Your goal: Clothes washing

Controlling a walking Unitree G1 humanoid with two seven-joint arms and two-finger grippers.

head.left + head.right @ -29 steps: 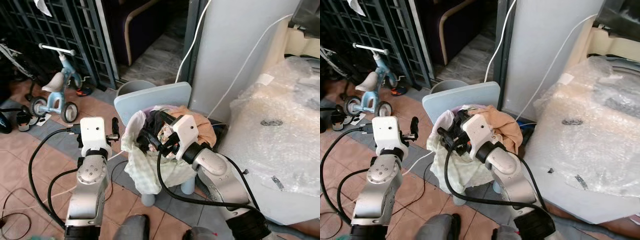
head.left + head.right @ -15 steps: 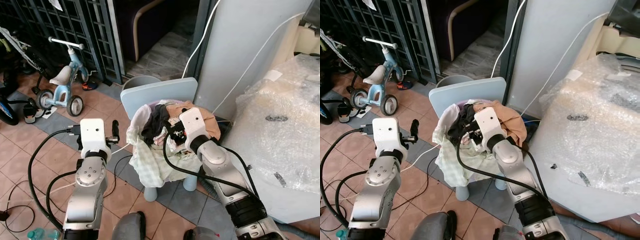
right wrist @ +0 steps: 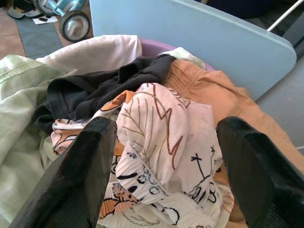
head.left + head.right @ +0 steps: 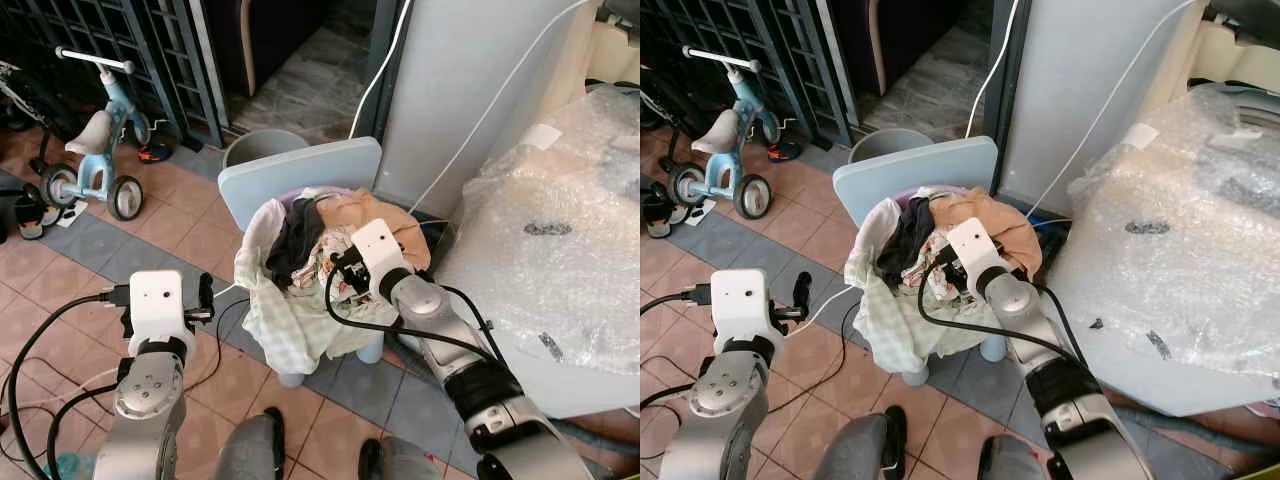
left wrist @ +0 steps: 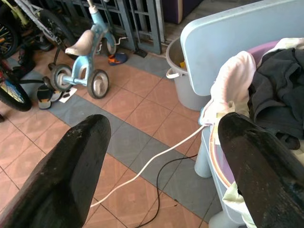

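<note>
A heap of clothes (image 4: 320, 245) fills a purple basin (image 3: 156, 46) on a pale blue child's chair (image 4: 300, 175). On top lie a white patterned garment (image 3: 161, 137), a black one (image 3: 109, 88) and an orange one (image 3: 213, 95). A pale green checked cloth (image 4: 290, 320) hangs over the front. My right gripper (image 3: 166, 126) is down on the heap and open, one finger on each side of the white patterned garment. My left gripper (image 5: 164, 122) hovers open over the tiled floor to the left of the chair, holding nothing.
A machine wrapped in bubble wrap (image 4: 560, 230) stands close on the right, with a grey pillar (image 4: 470, 80) behind the chair. A grey bucket (image 4: 262, 148) sits behind the chair. A blue tricycle (image 4: 95, 150) and a metal gate (image 4: 130, 40) are at the left. Cables (image 5: 147, 164) trail over the floor tiles.
The view has shifted as I moved. My left arm has sunk lower and further from the chair. My right gripper has come down towards the heap, now over the white patterned garment.
</note>
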